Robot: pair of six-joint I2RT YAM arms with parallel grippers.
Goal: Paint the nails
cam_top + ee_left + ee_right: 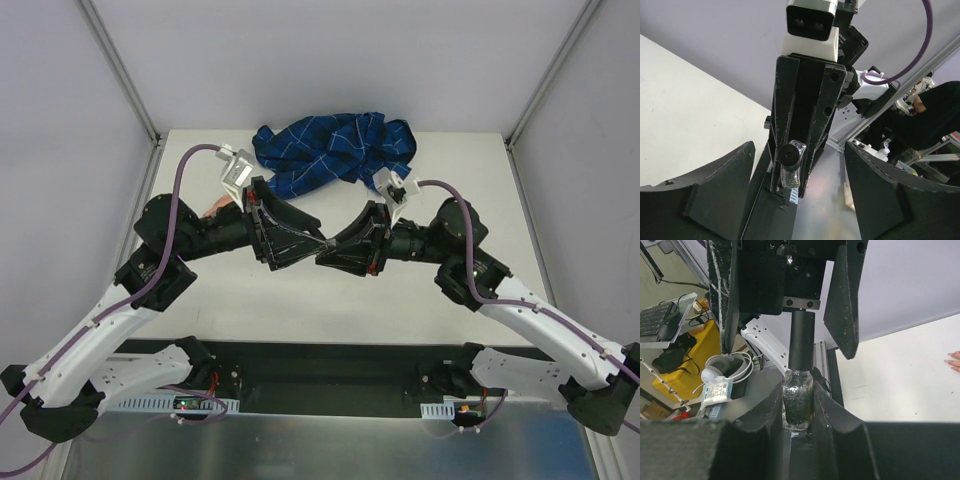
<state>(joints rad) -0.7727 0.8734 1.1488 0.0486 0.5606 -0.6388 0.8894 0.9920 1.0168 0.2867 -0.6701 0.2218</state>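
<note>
Pinches a small clear-glass bottle of dark glittery polish (798,407) between the fingers of the right gripper (798,392). Aims its black cylindrical cap (802,340), along the bottle's long axis, into the left gripper (799,165): fingers spread either side, apart from it. Locates the peach dummy hand (214,208) and its tiny nails (952,356) on the white table (900,385), well aside, nearer the left arm.

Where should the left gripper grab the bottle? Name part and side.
The dark cylindrical cap, pinched across its round sides, approached end-on from its top: the right gripper clamps the glass body, so only the cap stands free.
</note>
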